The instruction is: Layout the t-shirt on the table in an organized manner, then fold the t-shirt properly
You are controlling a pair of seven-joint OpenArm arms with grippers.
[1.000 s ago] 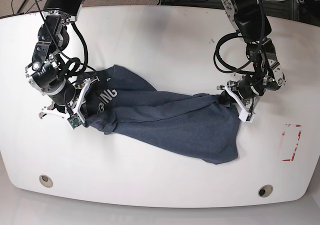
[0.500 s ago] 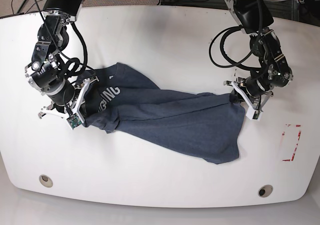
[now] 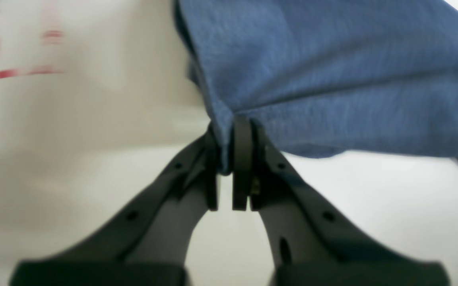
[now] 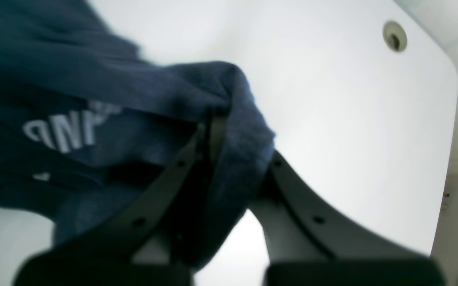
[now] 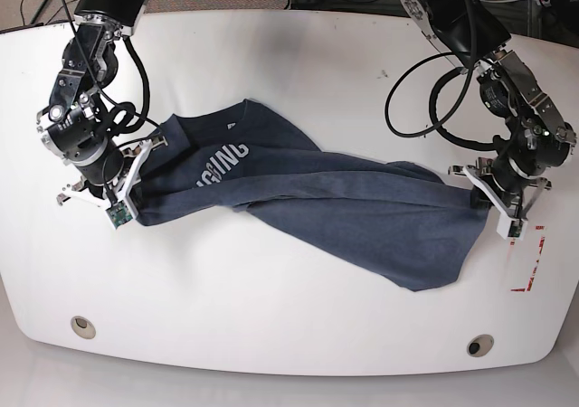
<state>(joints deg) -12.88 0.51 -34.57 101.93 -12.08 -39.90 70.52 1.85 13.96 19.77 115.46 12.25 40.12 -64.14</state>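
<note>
White table bears t-shirt, both hands pinching it (wrist views confirm).

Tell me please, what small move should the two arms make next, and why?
Probably draw the arms slightly further apart. Both the left gripper and right gripper are shut on the t-shirt, which lies twisted and bunched across the table, not flat.

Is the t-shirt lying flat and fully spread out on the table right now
No, the t-shirt is twisted and bunched, stretched between both claws.
</note>
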